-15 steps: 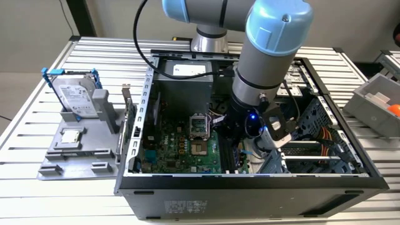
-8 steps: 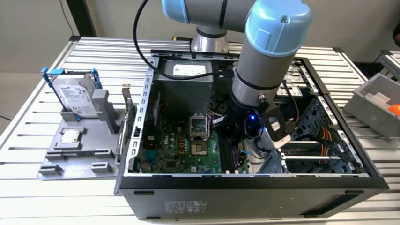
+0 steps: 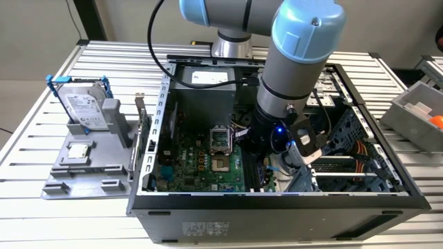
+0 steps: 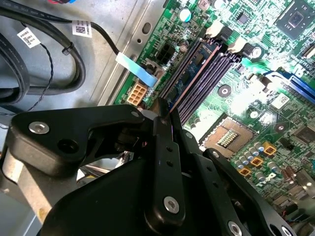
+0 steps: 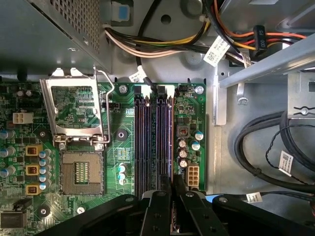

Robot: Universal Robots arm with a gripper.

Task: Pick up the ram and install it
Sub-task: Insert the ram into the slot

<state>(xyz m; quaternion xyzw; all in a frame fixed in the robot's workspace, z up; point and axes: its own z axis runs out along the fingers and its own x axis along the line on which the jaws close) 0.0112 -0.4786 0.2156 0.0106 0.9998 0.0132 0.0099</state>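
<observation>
My gripper point(image 5: 173, 184) hangs low inside the open computer case point(image 3: 277, 199), its black fingers point(image 4: 156, 129) pressed together. In both wrist views the tips sit over the near end of the black memory slots point(image 5: 153, 142) point(image 4: 206, 64), in line with the slot nearest the white connector point(image 5: 193, 174). A thin dark line runs between the fingers; I cannot tell whether it is the ram. The ram shows as a blue module in the slot by the fingertips. In the exterior view the arm's wrist point(image 3: 277, 137) covers only the slots' far end on the green motherboard point(image 3: 190, 166).
The open processor socket point(image 5: 81, 172) lies beside the slots. Black cables point(image 5: 261, 152) and a metal drive cage point(image 5: 266, 64) crowd the other side. Outside the case, a grey holder point(image 3: 83, 181) carries a hard drive in a blue bracket point(image 3: 83, 106) and a processor chip point(image 3: 76, 150).
</observation>
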